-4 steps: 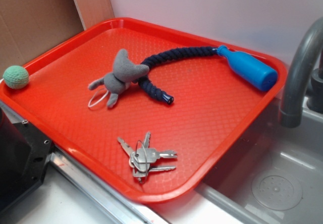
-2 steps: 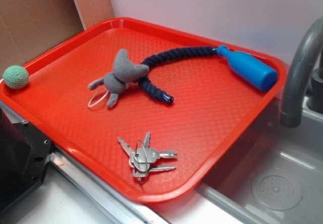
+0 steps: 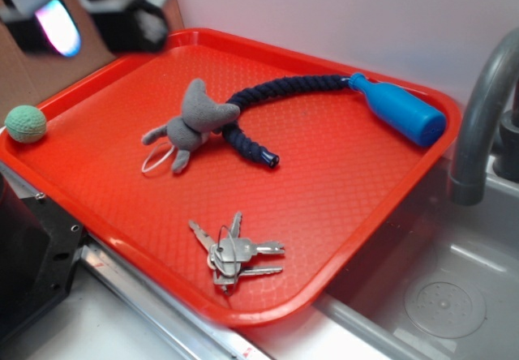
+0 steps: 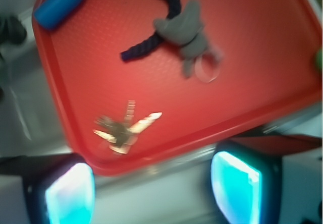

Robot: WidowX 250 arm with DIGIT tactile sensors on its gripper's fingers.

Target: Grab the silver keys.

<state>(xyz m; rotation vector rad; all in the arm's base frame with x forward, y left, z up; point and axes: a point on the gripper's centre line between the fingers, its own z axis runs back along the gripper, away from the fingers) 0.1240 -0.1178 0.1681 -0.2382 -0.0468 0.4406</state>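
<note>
Several keys [image 3: 235, 255] lie fanned on one ring near the front edge of the red tray [image 3: 349, 206], flat and clear of everything else, so they can be reached straight from above. The hand [image 3: 89, 19] hangs high over the tray's far left corner, blurred; in the wrist view its fingers [image 4: 68, 193] stand wide apart with nothing between them. Well apart from the keys are a grey plush mouse [image 3: 190, 125], a dark rope toy with a blue handle [image 3: 399, 110], and a green ball [image 3: 26, 123] at the left rim.
</note>
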